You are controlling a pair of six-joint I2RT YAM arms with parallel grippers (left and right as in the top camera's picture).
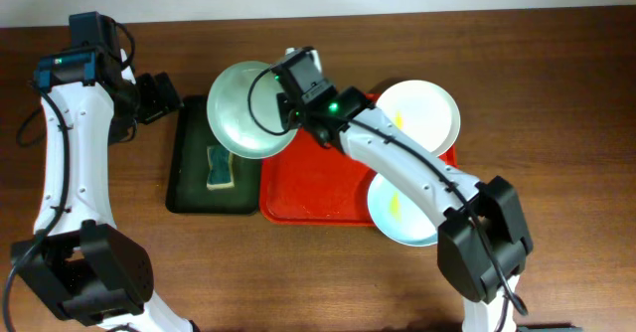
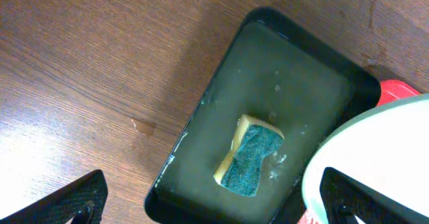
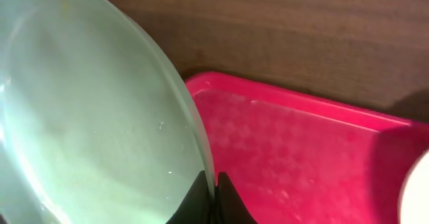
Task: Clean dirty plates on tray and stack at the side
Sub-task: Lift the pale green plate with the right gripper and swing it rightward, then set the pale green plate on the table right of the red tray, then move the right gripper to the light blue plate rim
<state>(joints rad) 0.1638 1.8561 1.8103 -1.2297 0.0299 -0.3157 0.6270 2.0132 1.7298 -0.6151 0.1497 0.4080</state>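
Overhead, the left end effector (image 1: 152,95) hangs over bare table (image 1: 556,74) at the far left, and the left wrist view shows its fingers (image 2: 79,198) spread wide apart with nothing between them. Just right of it lies the green tray (image 1: 189,173), wet inside, with a yellow and teal sponge (image 1: 220,168) lying in it. The mint plate (image 1: 243,108) is held tilted in the air over that tray's far right corner and the red tray's (image 1: 323,188) far left corner, hiding both from above. The right end effector (image 3: 209,196) is pinched closed on the plate's rim. On the red tray, the white plate (image 1: 427,108) sits at the far right corner and the blue plate (image 1: 393,213), yellow smear at centre, sits at the near right, partly covered by the right arm. Brown wood-grain table, pale strip beyond its far edge
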